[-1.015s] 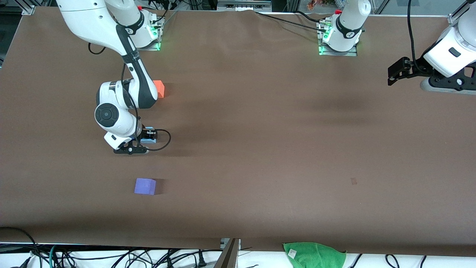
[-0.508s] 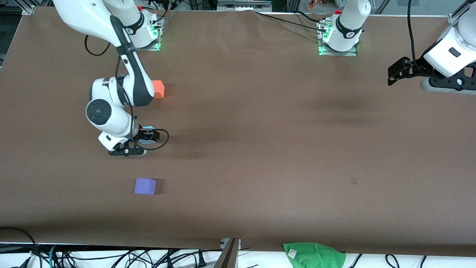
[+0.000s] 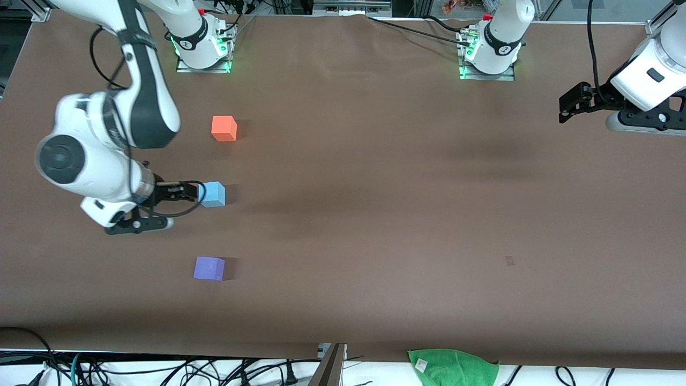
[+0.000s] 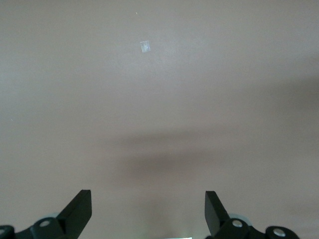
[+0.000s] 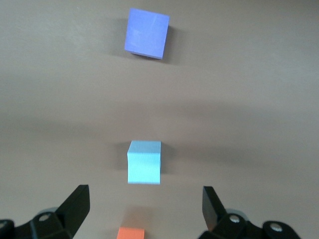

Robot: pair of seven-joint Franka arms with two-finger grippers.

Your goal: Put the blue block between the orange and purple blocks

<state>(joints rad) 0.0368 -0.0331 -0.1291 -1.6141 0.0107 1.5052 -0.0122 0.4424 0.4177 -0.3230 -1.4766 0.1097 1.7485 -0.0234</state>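
The blue block (image 3: 213, 194) (image 5: 144, 162) rests on the brown table, in a row with the orange block (image 3: 224, 128) (image 5: 131, 233) farther from the front camera and the purple block (image 3: 209, 268) (image 5: 146, 33) nearer to it. My right gripper (image 3: 188, 191) (image 5: 145, 195) hangs open and empty above the table, beside the blue block toward the right arm's end and not touching it. My left gripper (image 3: 569, 103) (image 4: 148, 195) waits open and empty over bare table at the left arm's end.
A green cloth (image 3: 453, 366) lies at the table's edge closest to the front camera. A small pale patch (image 3: 509, 261) (image 4: 144, 46) marks the table (image 3: 375, 214) toward the left arm's end. Cables run along the front edge.
My right gripper has opened and let go of the blue block, then risen and drawn back toward the right arm's end. The orange block now shows fully. The left arm has not moved.
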